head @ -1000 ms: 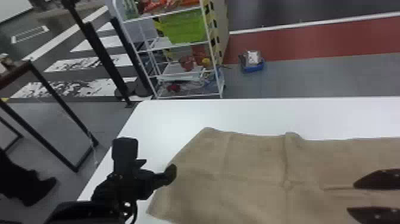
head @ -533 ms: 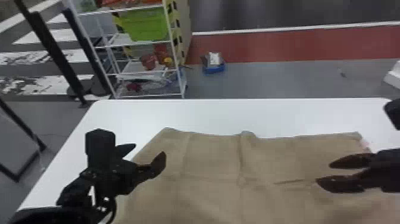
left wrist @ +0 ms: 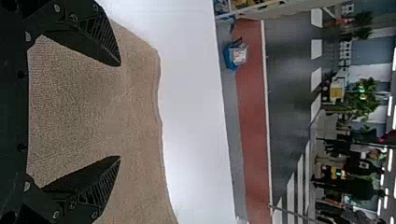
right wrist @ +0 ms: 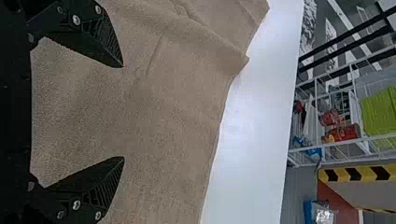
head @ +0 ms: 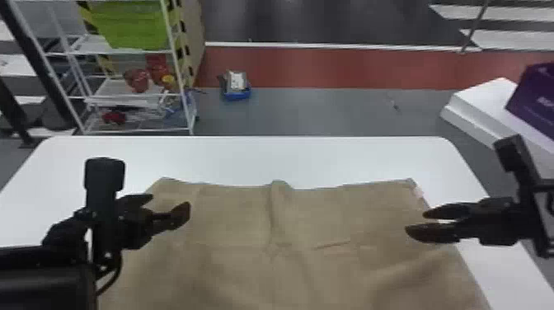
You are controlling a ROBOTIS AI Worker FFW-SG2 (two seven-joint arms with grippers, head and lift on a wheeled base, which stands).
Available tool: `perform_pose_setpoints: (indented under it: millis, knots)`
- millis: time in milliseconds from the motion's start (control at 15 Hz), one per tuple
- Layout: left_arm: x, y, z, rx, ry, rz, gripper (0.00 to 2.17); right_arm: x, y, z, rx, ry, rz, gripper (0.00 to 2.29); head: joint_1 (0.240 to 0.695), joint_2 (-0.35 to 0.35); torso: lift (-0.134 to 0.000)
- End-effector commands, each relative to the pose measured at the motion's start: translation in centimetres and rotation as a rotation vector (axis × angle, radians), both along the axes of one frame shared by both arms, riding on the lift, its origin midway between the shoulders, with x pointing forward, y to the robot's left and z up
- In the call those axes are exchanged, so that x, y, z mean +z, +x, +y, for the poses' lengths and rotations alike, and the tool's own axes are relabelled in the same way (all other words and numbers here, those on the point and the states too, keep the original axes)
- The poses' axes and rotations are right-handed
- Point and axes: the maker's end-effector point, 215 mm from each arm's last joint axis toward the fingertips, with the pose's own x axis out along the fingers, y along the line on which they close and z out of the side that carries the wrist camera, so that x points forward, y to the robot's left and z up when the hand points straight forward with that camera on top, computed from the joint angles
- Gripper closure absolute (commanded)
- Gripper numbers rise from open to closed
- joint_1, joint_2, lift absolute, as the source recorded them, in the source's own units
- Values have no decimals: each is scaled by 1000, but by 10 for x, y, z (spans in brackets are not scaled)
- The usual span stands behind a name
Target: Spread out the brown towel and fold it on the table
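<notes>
The brown towel (head: pixel 313 231) lies spread on the white table, with a raised ridge running from its far edge toward the middle and small creases right of it. Over the towel's left side is my left gripper (head: pixel 168 207), fingers apart. My right gripper (head: pixel 433 222) is above the towel's right edge. In the left wrist view the left gripper (left wrist: pixel 119 111) stands open, the towel (left wrist: pixel 93 107) behind its fingers. The right wrist view has the right gripper (right wrist: pixel 123 112) open too, nothing between its fingers, over the towel (right wrist: pixel 173 102).
The white table (head: pixel 247 158) extends beyond the towel's far edge. Behind it stand a wire shelf (head: pixel 136 90) and a small blue box (head: pixel 237 88) on the floor. At the right are a white block (head: pixel 486 107) and a purple box (head: pixel 536 99).
The head view has swung to the right, bringing the towel's right edge and more of the right arm into view. Both grippers remain open above the towel.
</notes>
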Motion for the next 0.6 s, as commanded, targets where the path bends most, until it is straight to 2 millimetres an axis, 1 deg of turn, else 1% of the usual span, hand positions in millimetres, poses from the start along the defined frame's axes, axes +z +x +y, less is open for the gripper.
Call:
perform_pose_setpoints:
  millis: [0,67,133,200,267,333,400,467,533]
  knots:
    - [-15,14,8,17,29,42,208,-1,-9,-16,-24,0,1,208,695,-58,-124]
    - [-18,16,11,21,34,48,238,-2,-11,-16,-20,6,-2,208,695,-61,-124]
    - [-18,18,13,28,35,47,316,-3,-13,-19,-19,6,-6,208,695,-63,-124]
    - [-17,19,21,46,45,44,326,-6,-14,-19,-12,3,-7,208,695,-65,-124]
    - [-15,21,28,60,52,40,319,-8,-15,-20,-13,4,-1,208,695,-64,-124]
    - [-12,23,40,85,58,29,286,-9,-14,-18,-7,4,-3,208,695,-62,-124]
    - [-10,23,49,105,62,24,211,-12,-15,-17,-3,5,2,208,695,-50,-124]
    - [-9,26,54,114,66,23,201,-14,-15,-16,1,5,6,208,695,-41,-124]
    - [-15,28,53,106,66,41,201,-15,-14,-15,7,3,4,208,695,-32,-124]
